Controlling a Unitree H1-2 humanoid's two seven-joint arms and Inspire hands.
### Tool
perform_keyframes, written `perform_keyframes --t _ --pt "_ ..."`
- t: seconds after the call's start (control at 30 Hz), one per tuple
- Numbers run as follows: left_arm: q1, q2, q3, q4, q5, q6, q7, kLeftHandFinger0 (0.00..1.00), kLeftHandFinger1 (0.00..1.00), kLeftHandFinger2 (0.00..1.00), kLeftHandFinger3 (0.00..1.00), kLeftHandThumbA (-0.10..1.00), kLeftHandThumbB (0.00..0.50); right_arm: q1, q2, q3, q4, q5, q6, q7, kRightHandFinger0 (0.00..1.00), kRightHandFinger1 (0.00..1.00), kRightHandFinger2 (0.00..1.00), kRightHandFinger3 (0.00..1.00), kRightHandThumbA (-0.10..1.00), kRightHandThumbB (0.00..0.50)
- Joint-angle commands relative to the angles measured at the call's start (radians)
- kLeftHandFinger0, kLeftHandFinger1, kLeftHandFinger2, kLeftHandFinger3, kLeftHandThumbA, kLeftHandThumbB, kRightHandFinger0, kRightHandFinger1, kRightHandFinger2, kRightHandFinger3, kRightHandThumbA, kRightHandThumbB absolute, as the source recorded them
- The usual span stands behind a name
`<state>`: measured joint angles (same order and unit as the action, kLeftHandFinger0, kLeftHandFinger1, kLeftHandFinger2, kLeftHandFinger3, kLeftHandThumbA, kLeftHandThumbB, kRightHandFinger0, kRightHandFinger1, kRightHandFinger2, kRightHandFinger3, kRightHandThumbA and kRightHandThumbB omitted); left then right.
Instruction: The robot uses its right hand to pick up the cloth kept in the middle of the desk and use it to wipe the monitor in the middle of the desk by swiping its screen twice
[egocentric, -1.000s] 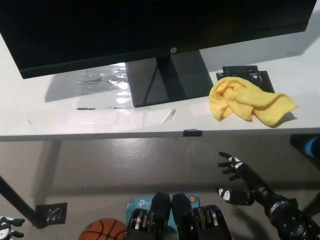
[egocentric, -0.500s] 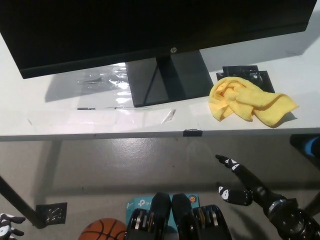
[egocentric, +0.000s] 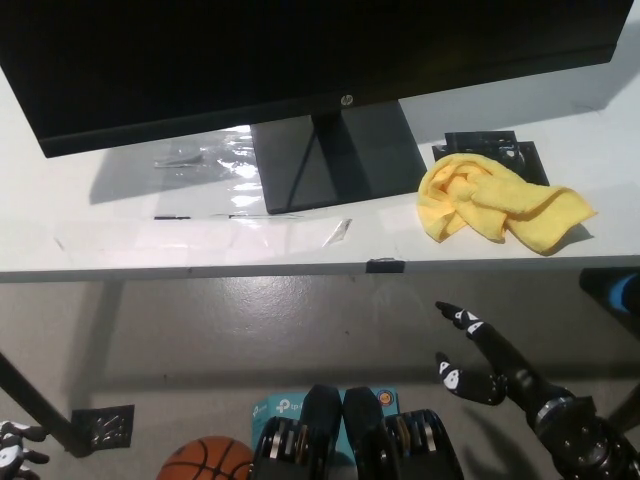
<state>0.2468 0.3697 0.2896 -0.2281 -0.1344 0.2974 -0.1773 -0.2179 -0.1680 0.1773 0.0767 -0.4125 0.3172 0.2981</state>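
**Right hand below the desk edge, cloth untouched**

Black right hand (egocentric: 478, 350) hangs in the air below the front edge of the white desk (egocentric: 120, 240), fingers spread and holding nothing, pointing up toward the desk. The white left hand (egocentric: 15, 445) rests low at the lower left, mostly cut off, so I cannot tell how its fingers stand.

The crumpled yellow cloth (egocentric: 495, 200) lies near the desk's right end, just right of the black rectangular monitor stand base (egocentric: 340, 155), partly over a flat black packet (egocentric: 495, 150). The wide black monitor (egocentric: 300, 60) runs along the back edge.

Risks, as I judge them: the hand must rise past the desk's front edge, and a shallow path could knock its fingers against it. A grasp that closes too deep could lift the black packet with the cloth. A loose hold on one fold could let the cloth trail and drag over the stand. Pushing hard on the screen could tip the monitor back.

Writing: an "hp" logo on the monitor's lower bezel, and "tp-link" on a teal box (egocentric: 275, 410) on the floor beside an orange basketball (egocentric: 205, 460).
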Motion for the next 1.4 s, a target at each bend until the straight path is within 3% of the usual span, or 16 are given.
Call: perform_keyframes --t 0.0,0.13,0.27,0.77,0.87,0.97,1.37 --pt "0.003 0.019 0.007 -0.003 -0.003 -0.025 0.000 0.42 0.46 0.60 0.79 0.29 0.181 -0.022 0.010 -0.019 -0.018 0.033 -0.031 -0.048 1.00 1.00 1.00 1.00 0.31 0.120" --pt "0.012 0.024 0.004 -0.013 0.008 -0.019 0.002 0.42 0.46 0.58 0.78 0.31 0.185 -0.017 0.012 -0.015 -0.016 0.024 -0.044 -0.068 1.00 1.00 1.00 1.00 0.31 0.127" --pt "0.004 0.028 0.007 -0.007 -0.006 -0.030 -0.008 0.41 0.44 0.58 0.79 0.28 0.166 -0.021 0.014 -0.006 -0.045 -0.024 0.029 -0.083 1.00 1.00 1.00 1.00 0.37 0.114" --pt "-0.004 0.024 0.010 -0.003 -0.006 -0.031 -0.002 0.41 0.45 0.58 0.79 0.30 0.174 -0.027 0.019 -0.006 -0.039 -0.015 0.020 -0.117 1.00 1.00 1.00 1.00 0.30 0.101" --pt "-0.004 0.030 0.008 0.005 -0.004 -0.040 -0.008 0.45 0.47 0.60 0.80 0.31 0.173 -0.026 0.021 -0.010 -0.036 -0.003 0.012 -0.119 1.00 1.00 1.00 1.00 0.27 0.097" --pt "-0.005 0.029 0.008 -0.001 -0.001 -0.033 -0.004 0.42 0.46 0.59 0.79 0.33 0.189 -0.026 0.018 -0.006 -0.039 -0.006 0.002 -0.126 1.00 1.00 1.00 1.00 0.25 0.097" --pt "-0.002 0.032 0.004 -0.007 0.004 -0.025 -0.004 0.43 0.47 0.60 0.81 0.31 0.168 -0.027 0.017 -0.012 -0.039 0.029 0.009 -0.108 1.00 1.00 1.00 1.00 0.24 0.086"
